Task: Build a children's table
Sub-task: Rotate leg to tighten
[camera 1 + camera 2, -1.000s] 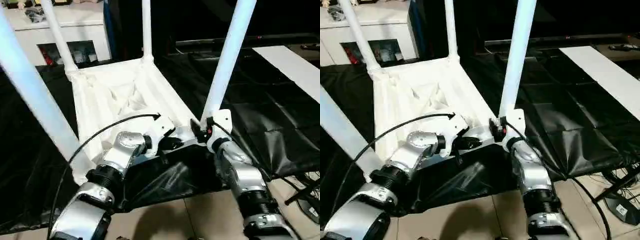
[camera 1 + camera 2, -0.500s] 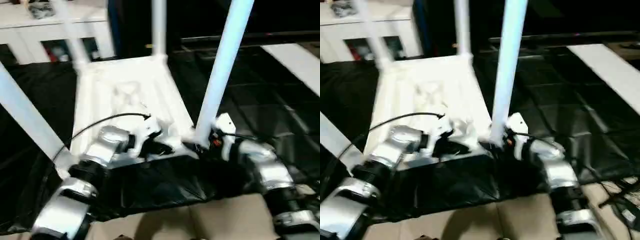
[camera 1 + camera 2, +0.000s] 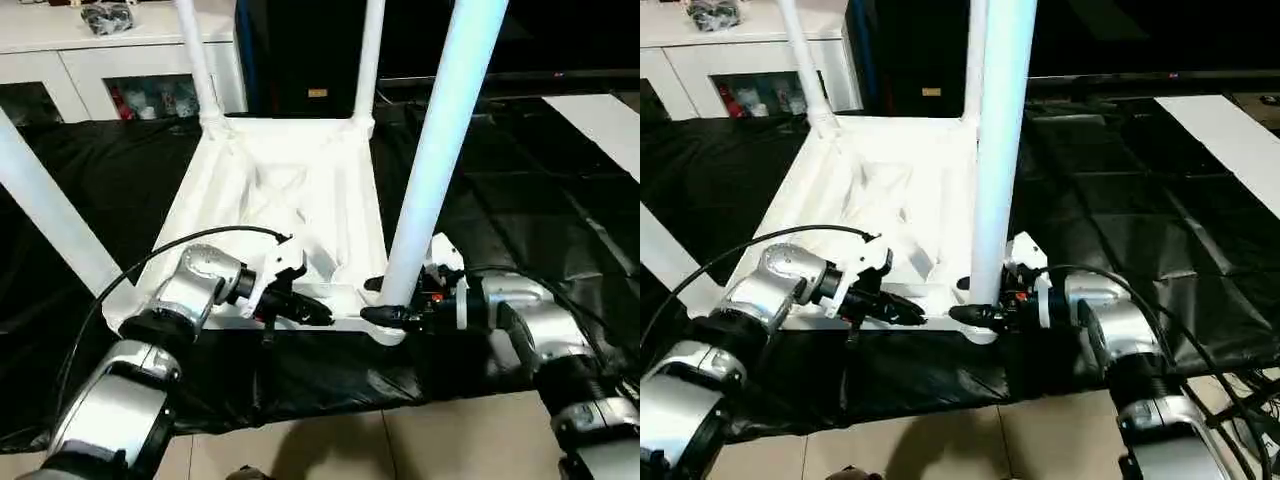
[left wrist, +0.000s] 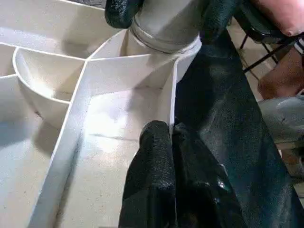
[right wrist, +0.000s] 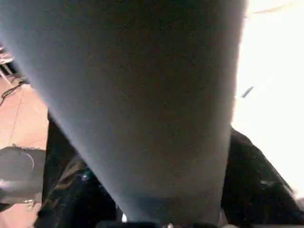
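Observation:
The children's table (image 3: 300, 190) lies upside down on a black sheet, its ribbed underside facing up and its legs standing in the corner sockets. My left gripper (image 3: 318, 312) is shut on the thin near rim of the top; the left wrist view shows its fingertips (image 4: 159, 137) pinching that wall. My right gripper (image 3: 385, 315) reaches in from the right and grips the base of the near-right leg (image 3: 440, 130), one black finger (image 4: 121, 12) on each side of it at the socket. That leg is seen close up in the right wrist view (image 5: 142, 95).
A white glass-door cabinet (image 3: 120, 60) stands at the back left. The black sheet (image 3: 520, 200) spreads to both sides, and tiled floor (image 3: 400, 450) lies in front. A white board (image 3: 600, 110) lies at the right. Part of a person (image 4: 280, 71) shows beside the table's corner.
The whole view has shifted. My right forearm has swung out to the right, and its fingers stand about as wide as before round the leg's base. My left gripper still pinches the rim.

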Controlling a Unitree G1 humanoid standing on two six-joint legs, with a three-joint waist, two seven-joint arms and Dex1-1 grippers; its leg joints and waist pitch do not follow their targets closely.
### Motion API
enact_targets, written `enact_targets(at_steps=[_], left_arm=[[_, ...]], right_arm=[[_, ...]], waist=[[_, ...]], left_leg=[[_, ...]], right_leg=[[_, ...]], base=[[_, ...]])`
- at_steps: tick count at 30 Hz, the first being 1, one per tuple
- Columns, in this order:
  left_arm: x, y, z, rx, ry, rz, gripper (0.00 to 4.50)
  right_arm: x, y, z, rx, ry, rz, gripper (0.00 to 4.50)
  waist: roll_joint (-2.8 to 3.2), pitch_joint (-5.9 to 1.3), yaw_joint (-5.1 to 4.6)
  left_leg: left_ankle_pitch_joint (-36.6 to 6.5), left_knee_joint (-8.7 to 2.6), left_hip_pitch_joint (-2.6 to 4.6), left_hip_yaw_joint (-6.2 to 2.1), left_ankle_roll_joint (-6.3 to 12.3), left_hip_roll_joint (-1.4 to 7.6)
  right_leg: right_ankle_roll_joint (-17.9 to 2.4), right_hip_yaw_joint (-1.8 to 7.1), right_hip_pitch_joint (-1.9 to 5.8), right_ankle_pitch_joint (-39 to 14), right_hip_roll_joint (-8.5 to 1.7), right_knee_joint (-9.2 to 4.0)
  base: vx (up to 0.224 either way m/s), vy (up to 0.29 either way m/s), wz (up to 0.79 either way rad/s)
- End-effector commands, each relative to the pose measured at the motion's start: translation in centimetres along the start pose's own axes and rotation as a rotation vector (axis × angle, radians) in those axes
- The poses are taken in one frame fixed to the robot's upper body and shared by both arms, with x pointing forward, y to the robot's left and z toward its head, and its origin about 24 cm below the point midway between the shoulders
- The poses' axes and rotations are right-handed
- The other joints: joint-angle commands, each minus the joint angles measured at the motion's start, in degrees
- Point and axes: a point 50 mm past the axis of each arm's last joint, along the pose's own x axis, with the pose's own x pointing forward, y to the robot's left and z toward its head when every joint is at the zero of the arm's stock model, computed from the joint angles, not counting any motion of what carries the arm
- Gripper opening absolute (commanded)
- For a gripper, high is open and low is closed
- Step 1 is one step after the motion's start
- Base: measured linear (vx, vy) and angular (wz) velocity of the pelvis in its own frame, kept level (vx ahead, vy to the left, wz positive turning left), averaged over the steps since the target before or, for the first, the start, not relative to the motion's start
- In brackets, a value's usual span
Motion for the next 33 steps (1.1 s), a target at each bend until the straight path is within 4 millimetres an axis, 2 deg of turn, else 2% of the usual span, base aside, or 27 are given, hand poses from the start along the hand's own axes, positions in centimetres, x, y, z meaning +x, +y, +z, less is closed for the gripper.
enact_targets(at_steps=[1,2,5,6,7,8,11,12,13,14,15,16,17,18,19,20,21,22,24,25,26,28,29,30,32,33], left_arm=[[-0.1,0.6,2.1,0.061,-0.048,0.029,0.00],[-0.1,0.6,2.0,0.060,-0.048,0.028,0.00],[-0.1,0.6,1.9,0.057,-0.047,0.025,0.00],[-0.1,0.6,1.9,0.057,-0.047,0.024,0.00],[-0.1,0.6,1.9,0.057,-0.047,0.025,0.00],[0.1,0.7,1.8,0.052,-0.048,0.039,0.00],[0.5,1.0,2.1,0.042,-0.066,0.100,0.00],[0.6,1.0,2.1,0.041,-0.067,0.103,0.00],[1.1,1.1,2.4,0.036,-0.085,0.137,0.00],[1.6,1.1,2.5,0.029,-0.101,0.160,0.00],[1.6,1.1,2.5,0.029,-0.101,0.160,0.00],[2.5,1.0,2.9,0.017,-0.129,0.185,0.00],[3.2,0.8,3.1,0.007,-0.147,0.198,0.00],[3.2,0.8,3.1,0.007,-0.147,0.198,0.00],[4.7,0.6,3.5,-0.006,-0.171,0.233,0.00],[4.7,0.6,3.5,-0.006,-0.171,0.234,0.00],[5.1,0.5,3.6,-0.011,-0.177,0.245,0.00],[5.1,0.5,3.6,-0.011,-0.177,0.245,0.00],[6.4,0.2,3.9,-0.021,-0.195,0.272,0.00],[6.9,0.0,4.1,-0.016,-0.194,0.282,0.00],[7.3,-0.1,4.2,-0.009,-0.188,0.288,0.00],[7.5,-0.3,4.2,-0.004,-0.182,0.286,0.00],[7.6,-0.4,4.2,-0.002,-0.180,0.287,0.00],[7.6,-0.4,4.2,-0.002,-0.180,0.287,0.00],[7.2,-0.3,4.0,0.006,-0.166,0.289,0.00],[7.2,-0.3,4.0,0.006,-0.166,0.289,0.00]], right_arm=[[2.0,1.2,-1.2,0.039,0.064,0.137,2.35],[2.0,1.2,-1.2,0.040,0.063,0.139,2.33],[2.1,1.2,-1.3,0.040,0.063,0.142,2.27],[2.1,1.2,-1.3,0.040,0.062,0.142,2.24],[2.1,1.2,-1.3,0.040,0.062,0.142,2.23],[2.1,1.4,-1.4,0.049,0.049,0.136,2.23],[2.3,1.6,-1.6,0.082,-0.025,0.065,2.21],[2.3,1.6,-1.6,0.083,-0.029,0.060,2.21],[2.7,1.3,-1.8,0.099,-0.071,-0.057,2.21],[2.8,1.2,-1.9,0.096,-0.085,-0.110,2.20],[2.8,1.2,-1.9,0.096,-0.085,-0.110,2.19],[3.2,0.9,-2.2,0.102,-0.099,-0.221,2.19],[3.5,0.6,-2.4,0.109,-0.106,-0.307,2.17],[3.5,0.6,-2.4,0.109,-0.106,-0.307,2.16],[4.3,-0.1,-2.3,0.187,-0.148,-0.472,2.16],[4.3,-0.2,-2.3,0.187,-0.149,-0.473,2.10],[4.6,-0.4,-2.3,0.211,-0.160,-0.523,2.10],[4.6,-0.4,-2.3,0.211,-0.160,-0.523,2.09],[5.8,-0.8,-1.8,0.255,-0.179,-0.642,2.09],[6.4,-1.0,-1.4,0.269,-0.190,-0.690,2.09],[7.0,-1.1,-1.2,0.286,-0.198,-0.729,2.09],[7.5,-1.1,-1.0,0.298,-0.201,-0.758,2.09],[7.9,-1.1,-0.7,0.291,-0.200,-0.763,2.09],[7.9,-1.1,-0.7,0.291,-0.200,-0.763,2.09],[8.4,-0.8,-0.2,0.260,-0.216,-0.736,2.09],[8.4,-0.8,-0.2,0.260,-0.216,-0.736,2.44]], waist=[[-0.85,-3.58,0.12],[-0.66,-3.60,0.13],[-0.78,-3.57,0.12],[-0.28,-3.56,0.13],[-0.57,-3.59,0.04],[-0.23,-3.61,0.04],[-0.31,-3.62,0.19],[-0.37,-3.59,0.26],[-0.51,-3.53,0.23],[-0.33,-3.34,0.23],[-0.52,-3.22,0.03],[-0.58,-3.19,0.02],[-0.26,-3.07,-0.23],[-0.42,-2.98,-0.61],[-0.48,-3.02,-0.79],[-0.33,-2.85,-1.59],[-0.37,-2.90,-1.75],[-0.37,-2.87,-2.03],[-0.33,-2.83,-2.62],[-0.62,-2.78,-3.20],[-0.39,-2.74,-3.52],[-0.33,-2.69,-3.77],[-0.66,-2.66,-4.01],[-0.42,-2.67,-3.98],[0.09,-2.91,-4.24],[0.19,-2.95,-4.22]], left_leg=[[-14.2,-3.62,0.67,-0.32,3.36,1.30],[-14.3,-3.61,0.65,-0.34,3.34,1.31],[-14.8,-3.62,0.71,-0.32,3.29,1.29],[-15.0,-3.66,0.74,-0.38,3.16,1.31],[-15.2,-3.65,0.72,-0.33,3.11,1.28],[-15.2,-3.65,0.73,-0.35,3.03,1.27],[-15.3,-3.65,0.84,-0.31,3.10,1.32],[-15.6,-3.74,0.83,-0.35,3.00,1.33],[-15.9,-3.80,0.80,-0.36,2.84,1.35],[-17.2,-3.94,0.97,-0.37,2.11,1.37],[-18.7,-4.06,1.03,-0.48,1.44,1.24],[-19.3,-4.03,1.19,-0.49,1.31,1.16],[-20.1,-4.17,1.23,-0.65,0.64,1.24],[-21.0,-4.25,1.22,-0.83,0.08,1.06],[-21.3,-4.28,1.13,-0.89,0.12,0.91],[-22.5,-4.44,0.92,-1.17,-0.36,0.73],[-23.0,-4.37,1.04,-1.23,-0.23,0.63],[-23.3,-4.31,1.09,-1.16,-0.08,0.59],[-24.0,-4.20,1.13,-1.18,0.20,0.44],[-24.5,-4.22,0.94,-1.29,0.28,0.32],[-24.7,-4.23,0.88,-1.41,0.16,0.26],[-25.3,-4.26,0.89,-1.56,0.09,0.27],[-25.9,-4.27,0.74,-1.62,0.21,0.16],[-26.1,-4.31,0.80,-1.72,0.20,0.18],[-26.8,-4.78,0.73,-2.04,0.37,0.54],[-26.8,-4.89,0.74,-2.08,0.33,0.66]], right_leg=[[-13.4,1.62,2.60,-16.2,-2.28,-3.41],[-13.6,1.60,2.62,-15.9,-2.30,-3.38],[-13.6,1.58,2.61,-16.5,-2.33,-3.47],[-13.6,1.59,2.61,-16.6,-2.34,-3.44],[-13.6,1.56,2.65,-16.5,-2.25,-3.50],[-13.7,1.58,2.66,-16.1,-2.24,-3.49],[-13.9,1.62,2.61,-15.1,-2.21,-3.49],[-13.7,1.57,2.64,-15.7,-2.17,-3.51],[-13.5,1.56,2.59,-16.4,-2.21,-3.56],[-13.0,1.59,2.31,-18.8,-2.33,-3.83],[-11.9,1.47,2.33,-22.2,-2.36,-4.17],[-11.3,1.44,2.21,-23.9,-2.37,-4.41],[-10.6,1.55,1.98,-25.8,-2.56,-4.65],[-9.7,1.36,1.93,-27.9,-2.49,-4.89],[-9.1,1.26,2.08,-28.9,-2.45,-5.03],[-7.6,0.95,2.03,-31.7,-2.47,-5.46],[-7.0,0.84,2.00,-32.7,-2.42,-5.65],[-6.7,0.89,1.80,-33.1,-2.40,-5.84],[-6.1,0.77,1.53,-34.3,-2.27,-6.13],[-5.4,0.56,1.45,-35.5,-2.16,-6.33],[-4.8,0.46,1.41,-36.5,-2.23,-6.43],[-4.4,0.31,1.34,-37.3,-2.25,-6.56],[-3.7,0.09,1.38,-38.1,-2.15,-6.77],[-3.6,0.04,1.40,-38.3,-2.23,-6.74],[-4.5,-0.14,1.77,-34.0,-2.21,-6.73],[-5.0,-0.13,1.82,-32.4,-2.20,-6.60]], base=[[0.000,0.000,0.00],[0.000,0.000,0.00],[0.000,0.000,0.00],[0.000,0.000,0.00],[0.000,0.000,0.00],[0.000,0.000,0.00],[0.000,0.000,0.00],[0.000,0.000,0.00],[0.000,0.000,0.00],[0.000,0.000,0.00],[0.000,0.000,0.00],[0.000,0.000,0.00],[0.000,0.000,0.00],[0.000,0.000,0.00],[0.000,0.000,0.00],[0.000,0.000,0.00],[0.000,0.000,0.00],[0.000,0.000,0.00],[0.000,0.000,0.00],[0.000,0.000,0.00],[0.000,0.000,0.00],[0.000,0.000,0.00],[0.000,0.000,0.00],[0.000,0.000,0.00],[0.000,0.000,0.00],[0.000,0.000,0.00]])
